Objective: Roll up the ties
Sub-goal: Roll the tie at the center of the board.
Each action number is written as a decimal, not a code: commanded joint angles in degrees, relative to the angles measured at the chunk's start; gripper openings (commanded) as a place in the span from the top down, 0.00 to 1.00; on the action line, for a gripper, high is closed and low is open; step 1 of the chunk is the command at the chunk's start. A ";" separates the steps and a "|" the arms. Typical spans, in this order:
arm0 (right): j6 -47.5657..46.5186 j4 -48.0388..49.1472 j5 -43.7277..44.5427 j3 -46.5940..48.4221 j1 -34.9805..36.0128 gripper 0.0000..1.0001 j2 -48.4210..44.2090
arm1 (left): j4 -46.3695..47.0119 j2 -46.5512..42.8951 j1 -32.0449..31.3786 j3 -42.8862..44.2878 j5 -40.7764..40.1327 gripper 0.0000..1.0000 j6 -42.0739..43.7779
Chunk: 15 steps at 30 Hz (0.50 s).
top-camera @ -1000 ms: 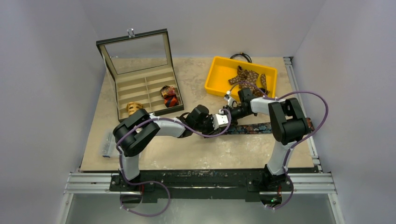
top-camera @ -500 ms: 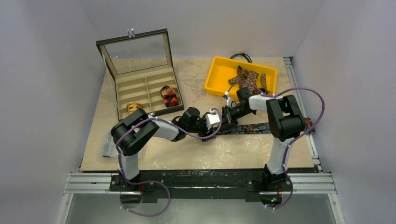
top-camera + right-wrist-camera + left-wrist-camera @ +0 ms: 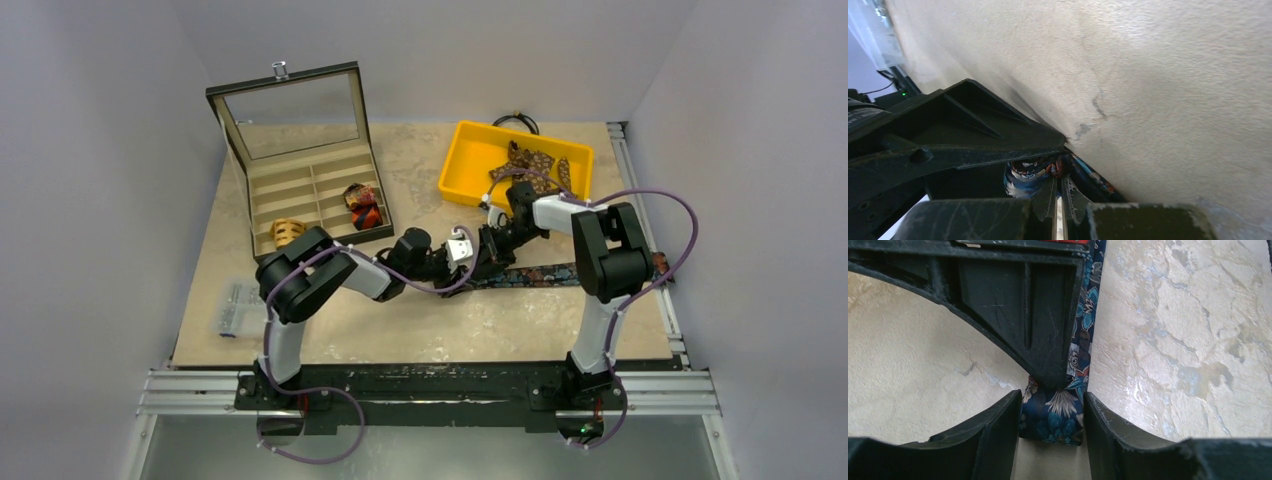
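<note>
A navy floral tie (image 3: pixel 560 273) lies flat across the table's right half. Its left end is rolled into a small coil (image 3: pixel 1053 415). My left gripper (image 3: pixel 1052 396) has one finger against each side of that coil and is closing on it. My right gripper (image 3: pixel 1058 176) comes in from the opposite side, shut, its tips pinched on the coil's (image 3: pixel 1023 177) centre. In the top view both grippers, left (image 3: pixel 470 262) and right (image 3: pixel 488 250), meet at the tie's left end. Brown dotted ties (image 3: pixel 530 162) lie in the yellow bin (image 3: pixel 455 165).
An open compartment box (image 3: pixel 300 180) stands at the back left, holding a red-orange coil (image 3: pixel 362 206) and a tan coil (image 3: pixel 287 232). A black cable (image 3: pixel 515 121) loops behind the bin. A clear plastic bag (image 3: pixel 232 308) lies at the table's left edge.
Both grippers have shifted a little left at the tie's rolled end. The left arm's elbow has drawn in towards the box.
</note>
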 commanded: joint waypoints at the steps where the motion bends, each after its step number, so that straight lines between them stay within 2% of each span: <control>1: -4.09 0.45 15.23 -1.12 -0.02 1.00 3.45 | -2.20 3.45 -0.38 1.79 1.14 0.57 -2.32; 4: -3.30 3.32 12.84 -1.61 0.80 1.00 3.28 | -7.10 1.54 -0.39 1.54 -1.59 0.74 0.64; 5: -2.92 4.63 11.63 -1.59 1.05 1.00 3.36 | -8.93 0.02 -0.35 0.40 -2.53 0.76 2.49; 11: -1.79 10.14 6.39 3.51 4.97 1.00 6.92 | -24.13 -8.58 -0.27 -4.00 -8.19 0.79 11.09; 14: -0.99 11.12 3.89 6.36 5.77 1.00 7.32 | -31.84 -9.15 -0.26 -1.42 -10.93 0.81 11.74; 15: 0.11 11.07 2.89 7.10 5.71 0.97 7.10 | -33.64 -9.13 -0.26 -0.92 -11.54 0.82 12.13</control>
